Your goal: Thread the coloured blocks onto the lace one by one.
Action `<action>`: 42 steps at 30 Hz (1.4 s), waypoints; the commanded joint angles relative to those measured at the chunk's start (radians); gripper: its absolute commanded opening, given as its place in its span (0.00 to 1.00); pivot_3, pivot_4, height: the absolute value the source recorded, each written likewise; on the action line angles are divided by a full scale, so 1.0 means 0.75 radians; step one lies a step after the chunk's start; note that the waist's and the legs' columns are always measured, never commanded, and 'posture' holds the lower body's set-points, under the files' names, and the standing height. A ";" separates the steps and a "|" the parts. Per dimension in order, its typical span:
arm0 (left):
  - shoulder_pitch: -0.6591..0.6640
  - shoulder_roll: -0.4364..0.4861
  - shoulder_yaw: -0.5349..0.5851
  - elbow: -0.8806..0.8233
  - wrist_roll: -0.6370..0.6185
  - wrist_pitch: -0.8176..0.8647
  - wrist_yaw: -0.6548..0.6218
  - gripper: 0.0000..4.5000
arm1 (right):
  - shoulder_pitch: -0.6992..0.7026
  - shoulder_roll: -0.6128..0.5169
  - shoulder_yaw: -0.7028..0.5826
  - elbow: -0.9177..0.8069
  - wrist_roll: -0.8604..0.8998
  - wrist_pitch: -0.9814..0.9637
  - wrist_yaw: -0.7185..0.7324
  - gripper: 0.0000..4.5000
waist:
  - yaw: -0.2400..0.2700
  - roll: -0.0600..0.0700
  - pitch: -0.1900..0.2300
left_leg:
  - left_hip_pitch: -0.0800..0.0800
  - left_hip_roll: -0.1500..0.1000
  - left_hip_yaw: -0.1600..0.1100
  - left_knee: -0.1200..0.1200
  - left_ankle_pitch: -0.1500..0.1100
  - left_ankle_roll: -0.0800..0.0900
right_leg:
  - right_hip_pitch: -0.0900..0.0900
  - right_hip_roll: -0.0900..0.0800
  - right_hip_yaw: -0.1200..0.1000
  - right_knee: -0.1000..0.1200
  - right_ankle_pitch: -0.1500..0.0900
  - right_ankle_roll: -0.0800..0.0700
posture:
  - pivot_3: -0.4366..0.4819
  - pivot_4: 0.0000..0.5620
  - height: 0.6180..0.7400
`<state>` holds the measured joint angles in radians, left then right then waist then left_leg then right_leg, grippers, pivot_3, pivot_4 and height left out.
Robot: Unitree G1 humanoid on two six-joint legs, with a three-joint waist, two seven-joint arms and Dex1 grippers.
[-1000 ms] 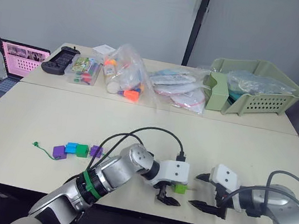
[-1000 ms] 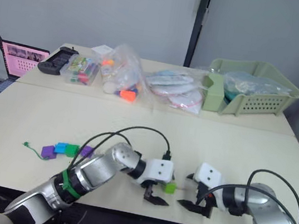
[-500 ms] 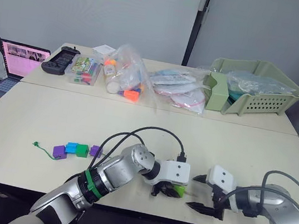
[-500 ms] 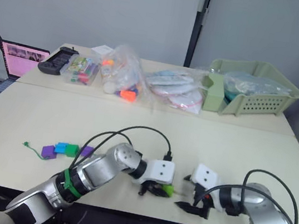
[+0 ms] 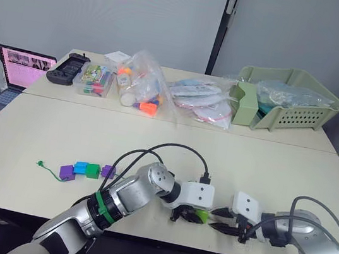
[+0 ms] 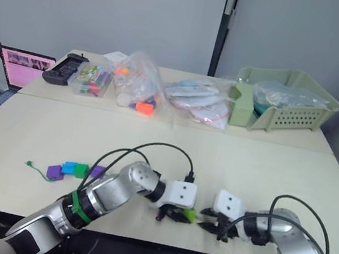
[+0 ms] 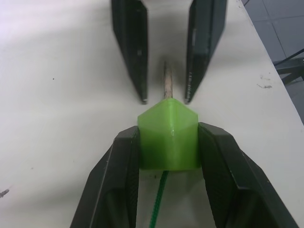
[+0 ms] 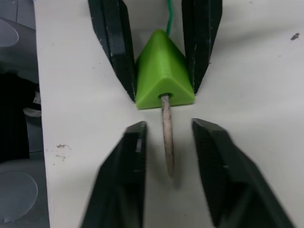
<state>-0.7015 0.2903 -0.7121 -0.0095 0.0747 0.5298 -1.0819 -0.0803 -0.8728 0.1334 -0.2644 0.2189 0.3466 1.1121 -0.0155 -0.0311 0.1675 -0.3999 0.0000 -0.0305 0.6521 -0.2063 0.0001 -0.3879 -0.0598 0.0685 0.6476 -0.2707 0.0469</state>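
Near the front edge of the table (image 5: 277, 175), your left gripper (image 7: 167, 142) is clenched on the lime green block (image 7: 167, 135), one black finger pressed against each side of it. The lace (image 7: 159, 202) runs into the block on the gripper's side as a thin green string, and its stiff pale tip (image 8: 167, 135) pokes out of the hole in the opposite face. Your right gripper (image 8: 168, 142) faces the left one just to the right of the block, its jaws closing but still apart, one on each side of the tip without touching it.

Look further left on the table and you find four more blocks in a row: a purple block (image 5: 67, 172), a bright blue block (image 5: 80, 168), a dark green block (image 5: 93, 170) and a second purple block (image 5: 108, 171), touching or nearly so. The lace's knotted end (image 5: 41, 163) lies just left of that row.

Along the far side of the table you have a laptop (image 5: 22, 66) at the far left, a black controller (image 5: 70, 67), a clear bag of toy pieces (image 5: 142, 88), flat plastic packets (image 5: 202, 100) and a pale green basket (image 5: 288, 103) at the far right.
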 commanded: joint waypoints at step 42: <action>0.120 0.784 0.416 0.336 0.015 -0.533 -0.398 0.87 | -0.115 -0.012 0.055 -0.047 -0.027 0.042 0.010 0.00 | -0.036 0.004 -0.002 | 0.007 0.011 0.007 -0.008 0.000 0.000 | -0.001 0.004 0.002 0.000 0.000 -0.002 | 0.48 0.27 1.00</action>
<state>-0.6308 0.8566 -0.3567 0.2306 0.0411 0.1116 -1.3334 -0.1489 -0.8859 0.1816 -0.2734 0.1996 0.3678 1.1270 -0.0426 -0.0284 0.1660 -0.3951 0.0082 -0.0252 0.6459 -0.2066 0.0004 -0.3890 -0.0563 0.0701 0.6479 -0.2702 0.0446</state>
